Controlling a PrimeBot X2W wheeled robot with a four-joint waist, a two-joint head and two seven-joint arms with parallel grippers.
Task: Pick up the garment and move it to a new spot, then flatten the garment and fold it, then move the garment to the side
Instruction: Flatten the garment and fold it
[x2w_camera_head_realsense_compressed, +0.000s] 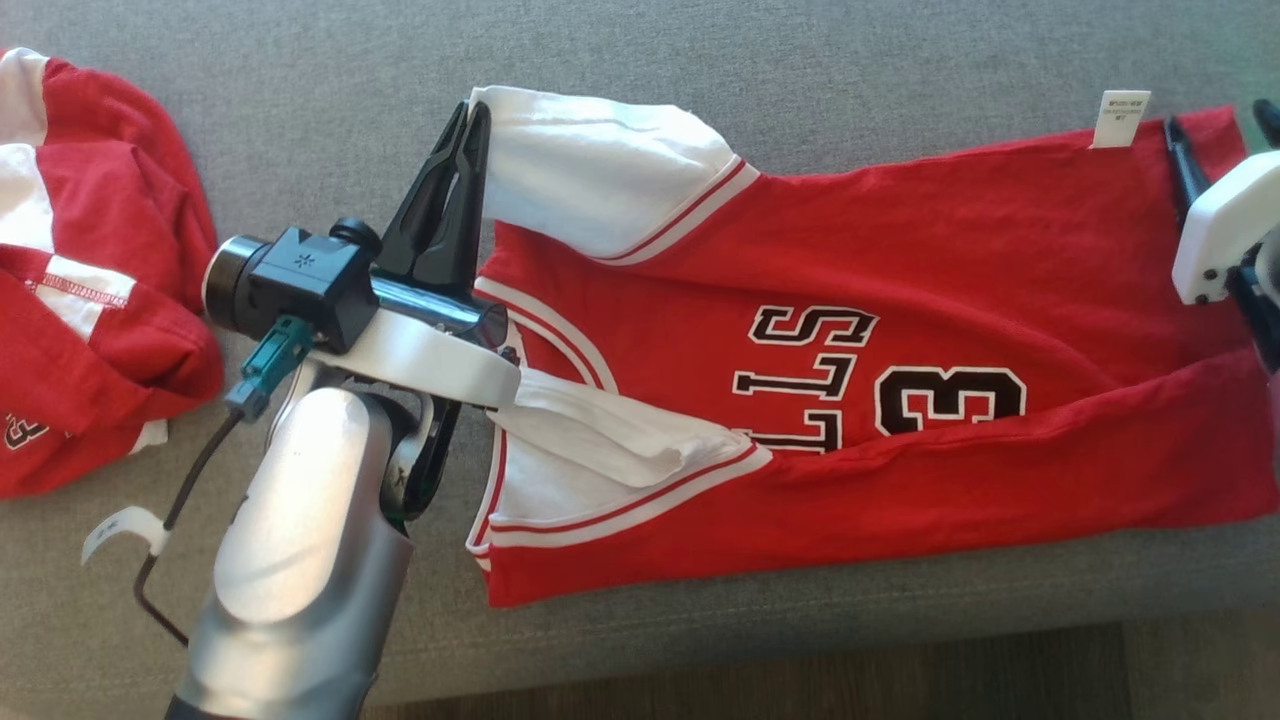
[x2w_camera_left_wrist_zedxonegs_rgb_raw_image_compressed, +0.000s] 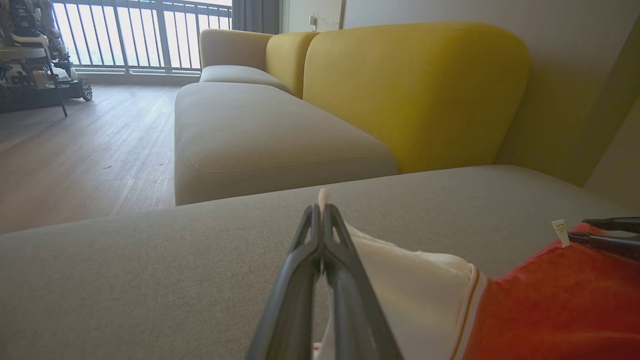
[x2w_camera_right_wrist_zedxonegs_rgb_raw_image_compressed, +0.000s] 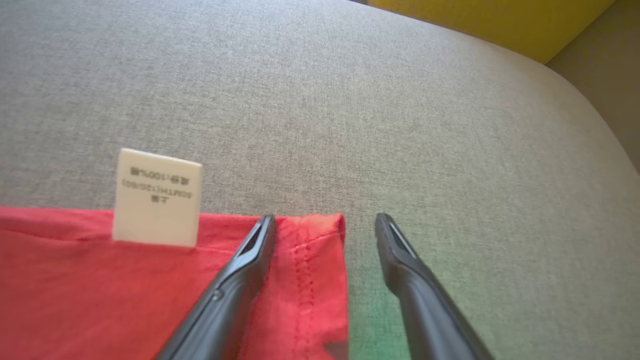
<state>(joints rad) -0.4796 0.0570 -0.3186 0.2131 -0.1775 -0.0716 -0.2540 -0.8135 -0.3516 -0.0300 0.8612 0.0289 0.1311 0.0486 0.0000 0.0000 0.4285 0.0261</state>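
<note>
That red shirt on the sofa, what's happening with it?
The robot is partway through folding a red jersey T-shirt with white sleeves, spread on the grey fabric sofa seat. Its left gripper is shut on the edge of one sleeve; its right gripper is open over the hem corner beside the white tag.

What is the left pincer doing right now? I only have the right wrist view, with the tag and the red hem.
Observer: The left pincer is shut on the edge of the garment's far white sleeve.
Operator: Is the body lying flat?
Observer: No. The near long side is folded up over the black print, hiding part of the lettering.
Operator: Anything else on the cushion?
Observer: A crumpled red and white piece lies at the head view's left edge, apart from the garment.
</note>
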